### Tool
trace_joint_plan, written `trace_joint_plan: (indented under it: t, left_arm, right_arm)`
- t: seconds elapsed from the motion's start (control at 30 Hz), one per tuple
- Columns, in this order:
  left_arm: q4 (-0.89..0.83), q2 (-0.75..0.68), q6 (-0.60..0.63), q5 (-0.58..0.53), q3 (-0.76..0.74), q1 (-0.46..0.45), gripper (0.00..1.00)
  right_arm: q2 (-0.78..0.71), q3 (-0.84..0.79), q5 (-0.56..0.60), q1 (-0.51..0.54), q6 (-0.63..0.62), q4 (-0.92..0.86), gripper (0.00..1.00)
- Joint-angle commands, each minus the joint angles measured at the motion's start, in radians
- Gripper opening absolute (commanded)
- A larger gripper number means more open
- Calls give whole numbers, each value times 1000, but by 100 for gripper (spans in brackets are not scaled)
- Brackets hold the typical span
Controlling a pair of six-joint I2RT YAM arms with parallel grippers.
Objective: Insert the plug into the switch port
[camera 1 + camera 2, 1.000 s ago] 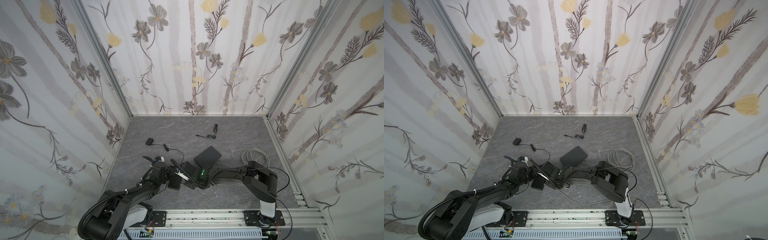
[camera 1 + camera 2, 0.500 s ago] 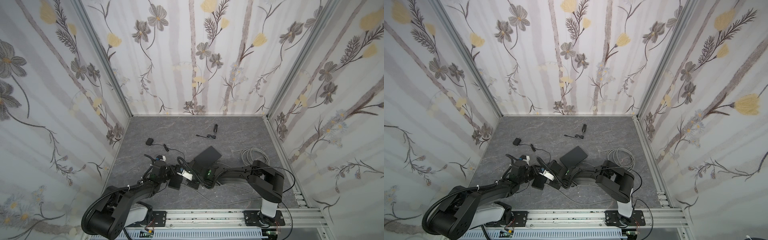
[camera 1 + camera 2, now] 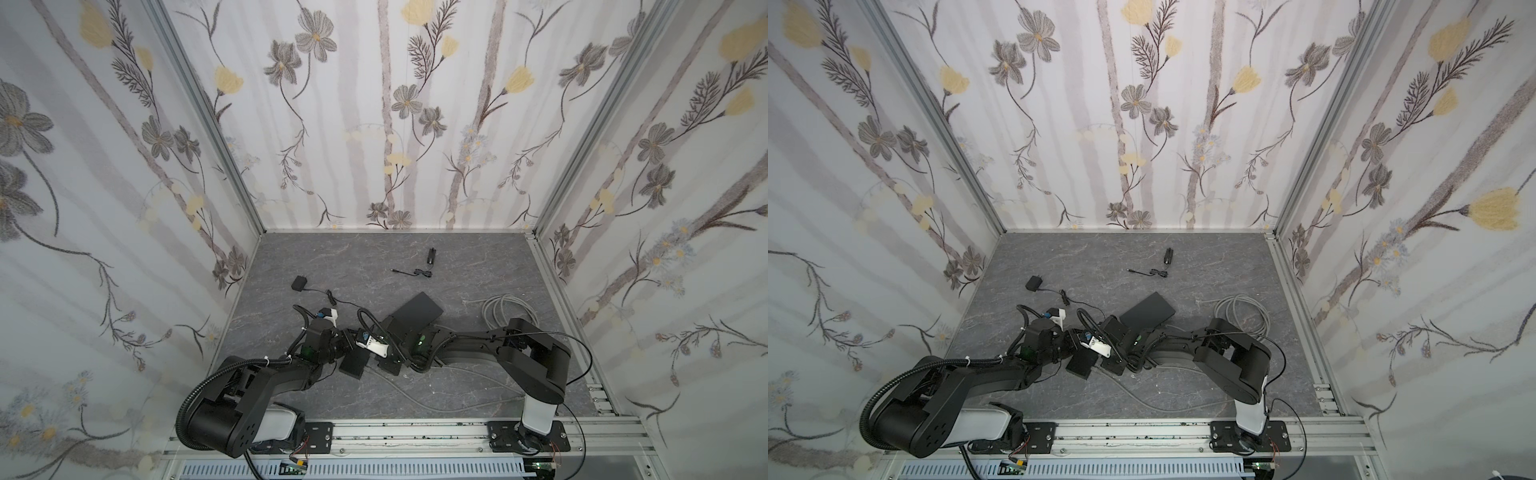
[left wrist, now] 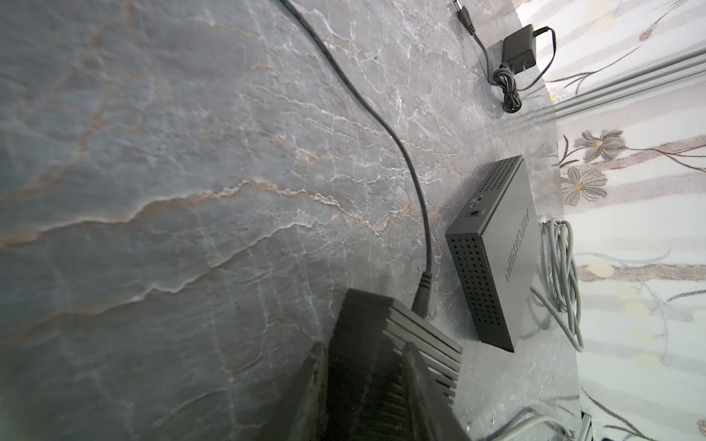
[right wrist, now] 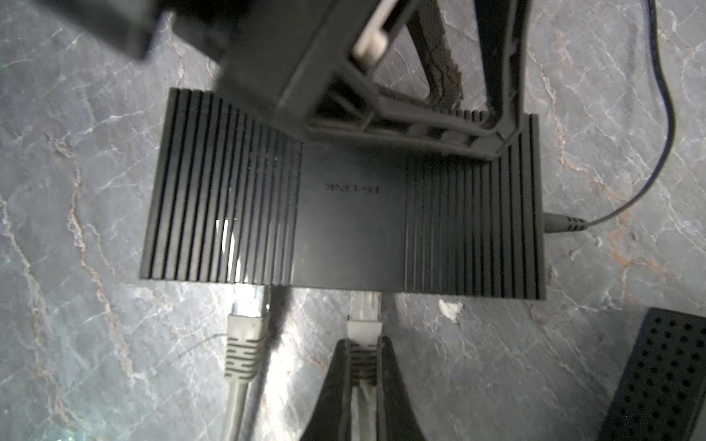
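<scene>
R claw (image 5: 363, 345) pinches plug (image 5: 365, 305) at switch (image 5: 344, 229); L claw (image 4: 366, 382) holds it.

The switch (image 5: 344, 198), a flat black ribbed box, lies on the bench straight ahead of the right tool (image 5: 363, 357), its far side clamped in the left tool (image 4: 366, 370). The plug (image 5: 365, 307), clear with a grey boot, is pinched in the right tool, its tip in the switch's near edge.
</scene>
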Motion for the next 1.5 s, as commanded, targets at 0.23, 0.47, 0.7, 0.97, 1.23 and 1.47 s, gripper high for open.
trace_joint_plan:
  t: [0.23, 0.47, 0.7, 0.97, 1.23, 1.47]
  left_arm:
    - [-228, 30, -50, 213, -19, -68, 32]
    - [-125, 64, -136, 157, -58, -141, 32]
    - [-122, 10, -170, 129, -90, -167, 32]
    - [-316, -188, -137, 88, -86, -168, 33]
    - [-279, -176, -148, 96, -104, -170, 32]
    - [-277, -189, -152, 96, -101, -170, 32]
  right_arm:
    - [24, 80, -74, 1, -15, 350, 0]
    - [27, 107, 13, 4, 35, 385, 0]
    - [15, 97, 82, 15, 77, 466, 0]
    - [16, 142, 32, 15, 79, 506, 0]
    - [53, 209, -20, 21, 83, 515, 0]
    - [111, 207, -30, 26, 105, 521, 0]
